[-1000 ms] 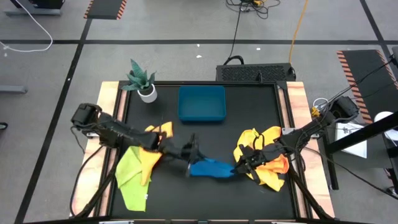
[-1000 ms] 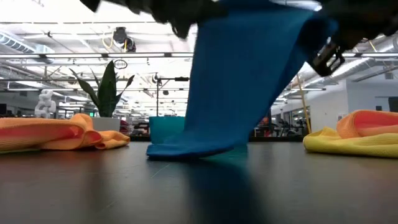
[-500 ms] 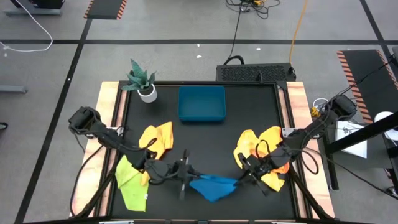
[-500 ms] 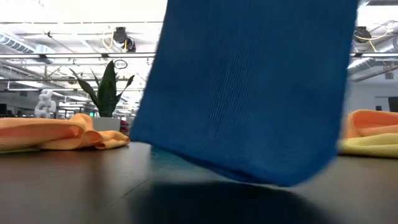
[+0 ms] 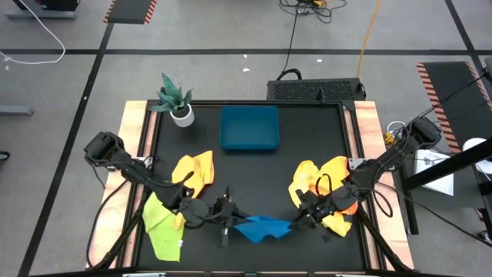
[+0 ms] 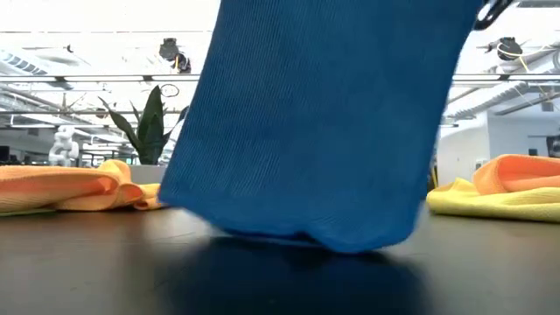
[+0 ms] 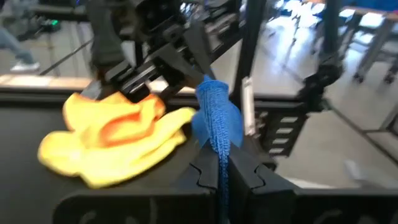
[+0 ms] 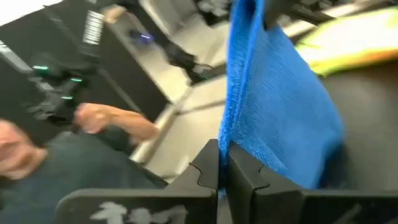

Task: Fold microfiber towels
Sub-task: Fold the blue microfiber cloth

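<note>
A blue microfiber towel (image 5: 264, 228) hangs near the table's front edge between my two grippers. My left gripper (image 5: 231, 223) is shut on its left end and my right gripper (image 5: 301, 218) on its right end. In the low view the towel (image 6: 324, 131) fills the middle as a broad sheet, its lower edge (image 6: 306, 241) close to the tabletop. Whether that edge touches the table, I cannot tell. A yellow-orange towel (image 5: 194, 171) and a lime-green towel (image 5: 160, 227) lie flat on the left. A crumpled yellow-orange pile (image 5: 327, 183) lies on the right. My left gripper pinches the towel's upper left edge (image 7: 219, 146) between its two fingers. The fingers come nearly level from the table's left. The cloth rises bunched past the fingertips and runs toward the other gripper. My right gripper pinches the towel's upper right edge (image 8: 231, 134) between its two fingers, coming nearly level from the table's right. The towel hangs below and beyond the fingers as a slack sheet (image 8: 280, 112).
A rigid blue tray (image 5: 249, 127) stands at the far middle and a potted plant (image 5: 177, 100) at the far left corner. Bare black tabletop (image 5: 254, 181) lies between the towel piles. A person's hand (image 8: 115, 119) shows beyond the table in the right wrist view.
Both grippers have gone toward the table's near edge and upward, keeping hold of the blue towel. The towel, whose lower part lay bunched on the table, is lifted off it and now hangs spread between them, nearer the low camera.
</note>
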